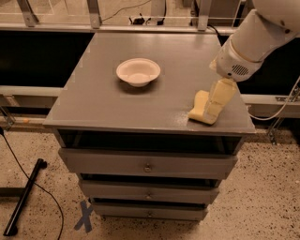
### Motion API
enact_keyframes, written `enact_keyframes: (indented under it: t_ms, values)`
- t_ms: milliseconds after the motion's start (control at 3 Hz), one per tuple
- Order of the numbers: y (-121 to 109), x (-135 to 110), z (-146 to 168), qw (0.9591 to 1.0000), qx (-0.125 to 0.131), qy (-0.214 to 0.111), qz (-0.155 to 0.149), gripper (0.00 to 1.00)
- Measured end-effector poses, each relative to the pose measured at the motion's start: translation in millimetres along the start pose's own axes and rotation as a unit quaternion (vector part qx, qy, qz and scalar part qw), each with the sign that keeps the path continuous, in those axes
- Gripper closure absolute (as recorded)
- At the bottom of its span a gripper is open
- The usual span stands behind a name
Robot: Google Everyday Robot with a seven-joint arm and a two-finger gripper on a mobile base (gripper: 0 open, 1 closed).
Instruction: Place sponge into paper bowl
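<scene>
The pale yellow sponge (200, 108) lies near the front right corner of the grey cabinet top (108, 101). The white paper bowl (138, 71) sits upright and empty at the middle left of the top, well apart from the sponge. My gripper (219, 99) hangs down from the white arm (251, 44) at the right. It is directly over the right part of the sponge and hides that part. I cannot tell whether it touches the sponge.
The cabinet has three drawers (147, 165) below the top. A metal rail with posts (93, 14) runs behind it. A black pole (23, 197) and a cable lie on the speckled floor at left, and a blue X mark (84, 216) is on the floor.
</scene>
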State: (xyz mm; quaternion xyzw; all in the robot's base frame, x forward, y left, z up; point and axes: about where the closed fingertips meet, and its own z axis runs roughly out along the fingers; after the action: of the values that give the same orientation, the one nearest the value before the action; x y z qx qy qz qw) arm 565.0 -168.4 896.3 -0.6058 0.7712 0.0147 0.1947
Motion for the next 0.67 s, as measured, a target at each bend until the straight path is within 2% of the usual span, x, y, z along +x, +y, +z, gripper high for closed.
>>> enact_keyframes:
  t_ms: [667]
  values:
    - [-14, 32, 39, 0.9978, -0.005, 0.004, 0.066, 0.0]
